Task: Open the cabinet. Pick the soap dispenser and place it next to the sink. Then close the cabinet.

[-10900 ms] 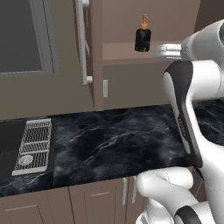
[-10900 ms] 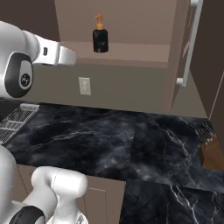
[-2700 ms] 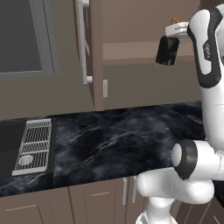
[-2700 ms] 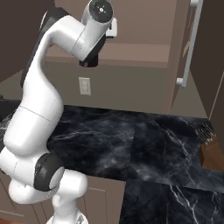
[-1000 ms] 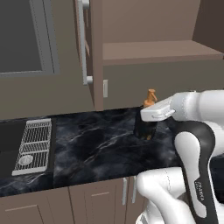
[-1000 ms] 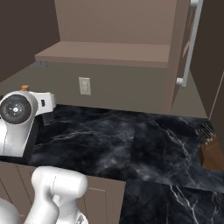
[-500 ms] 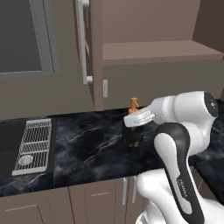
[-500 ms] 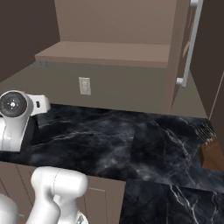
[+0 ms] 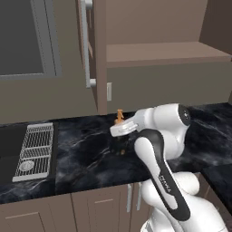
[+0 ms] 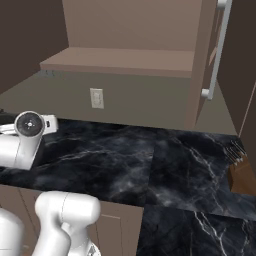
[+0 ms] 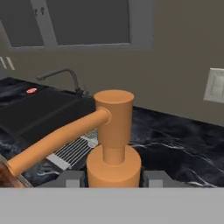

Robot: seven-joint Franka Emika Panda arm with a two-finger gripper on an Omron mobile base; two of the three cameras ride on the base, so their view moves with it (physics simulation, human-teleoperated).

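Observation:
My gripper [image 9: 121, 137] is shut on the soap dispenser [image 9: 119, 118], a black bottle with an orange pump top, held upright low over the dark marble counter. In the hand view the orange pump [image 11: 113, 131] rises between the two fingertips [image 11: 72, 178], its spout pointing lower left. The sink [image 9: 9, 149] with its metal grid rack [image 9: 34, 152] lies a short way left of the bottle; the basin [image 11: 43, 109] and faucet [image 11: 65, 74] sit ahead on the left. The cabinet [image 9: 163, 52] stands open above, its door [image 9: 90, 45] swung out and its shelf bare.
A wall outlet [image 9: 109, 91] sits on the backsplash behind the bottle. The open right cabinet door with a silver handle [image 10: 216, 50] hangs over the counter. A knife block [image 10: 242, 175] stands at the counter's right end. A grey-framed window [image 9: 27, 36] is above the sink.
The arm has carried the soap dispenser further left across the counter, toward the sink, staying low. The grip has not changed.

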